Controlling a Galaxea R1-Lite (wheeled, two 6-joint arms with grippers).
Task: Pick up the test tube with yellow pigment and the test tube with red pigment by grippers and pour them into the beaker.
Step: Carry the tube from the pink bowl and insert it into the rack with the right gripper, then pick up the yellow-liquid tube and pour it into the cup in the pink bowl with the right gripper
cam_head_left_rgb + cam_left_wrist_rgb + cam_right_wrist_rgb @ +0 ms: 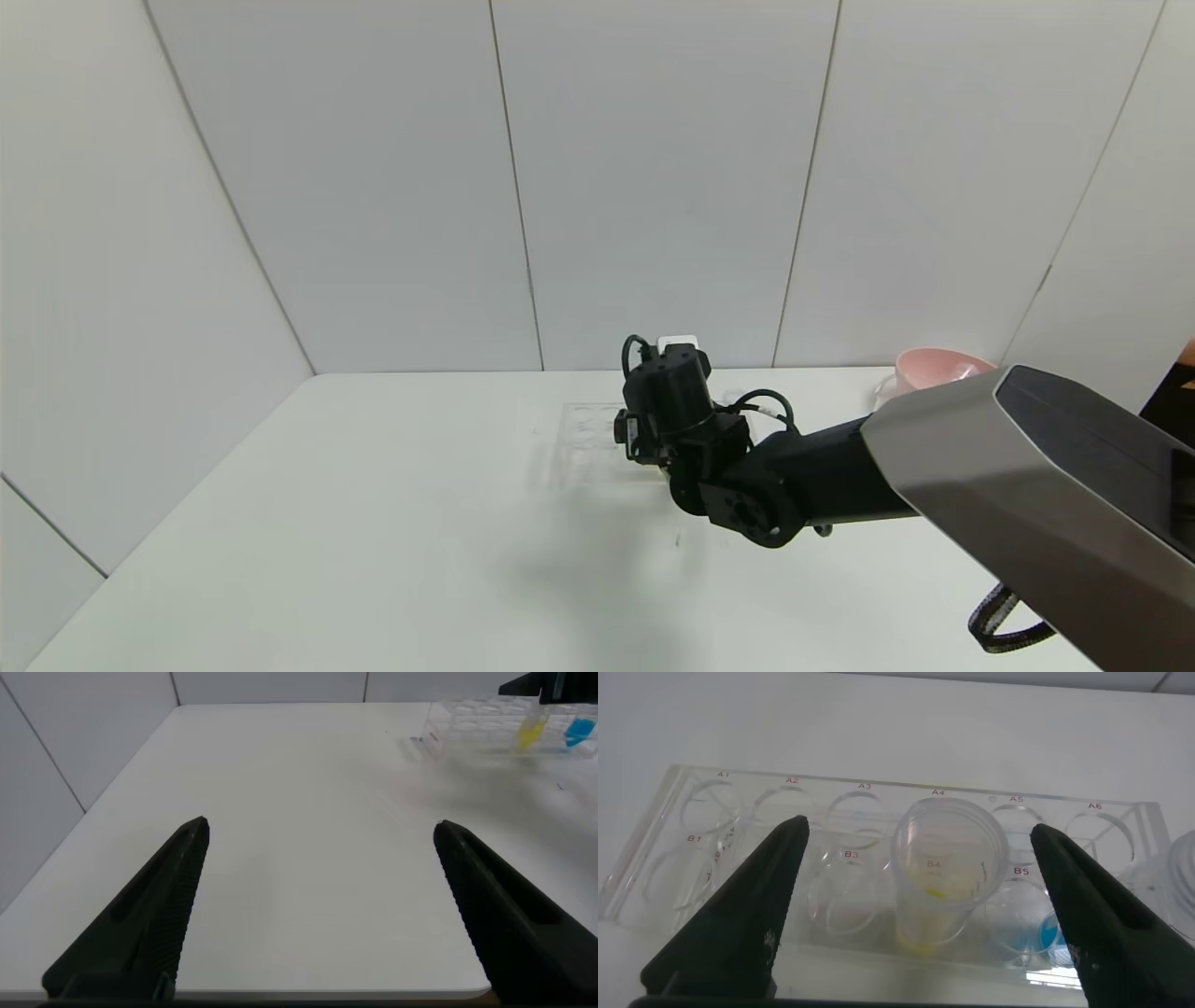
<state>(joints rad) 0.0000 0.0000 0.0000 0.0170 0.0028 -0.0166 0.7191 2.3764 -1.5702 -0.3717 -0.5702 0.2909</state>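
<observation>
The bench [373, 523] is plain white, and the wall panels [653, 177] behind it are pale grey. The rack [682, 812] is clear, with small red labels by its wells. The test tube with yellow pigment [938, 882] is clear glass with yellow at its bottom. A neighbouring tube [1036, 933] holds blue liquid. The right hand [920, 915] has black fingers [747, 924], as does the left hand [322, 915]. The bowl [938, 369], half hidden, looks pink.

Pink bowl [936, 369] on white table [373, 523], clear tube rack [878, 859], blue-liquid tube [1036, 933]
</observation>
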